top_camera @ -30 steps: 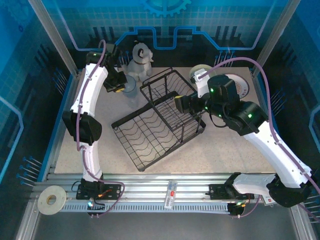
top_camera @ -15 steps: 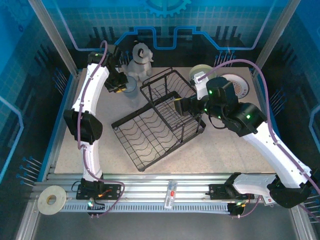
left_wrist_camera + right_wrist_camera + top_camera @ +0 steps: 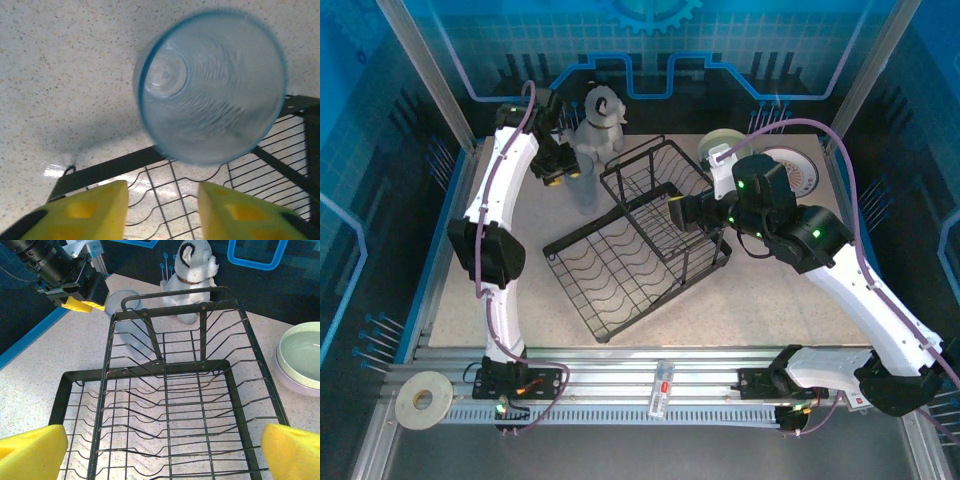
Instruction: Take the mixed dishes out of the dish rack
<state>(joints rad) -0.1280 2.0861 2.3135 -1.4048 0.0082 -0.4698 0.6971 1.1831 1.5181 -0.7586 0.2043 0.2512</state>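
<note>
Tumbler (image 3: 210,90) upright beside dish rack (image 3: 165,368), left hand (image 3: 162,202) spread above it

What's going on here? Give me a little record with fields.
Left gripper: open, above the clear tumbler
Clear tumbler: on the table beside the dish rack, not held
Right gripper: open wide over the dish rack
Dish rack: no dishes in it
Bowls: pale green bowl inside lavender bowl, on the table near the rack
Dog figurine: beyond the rack

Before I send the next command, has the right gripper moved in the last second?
Yes, slightly: the right gripper has drifted toward the near table edge, away from the dish rack's far rim.
</note>
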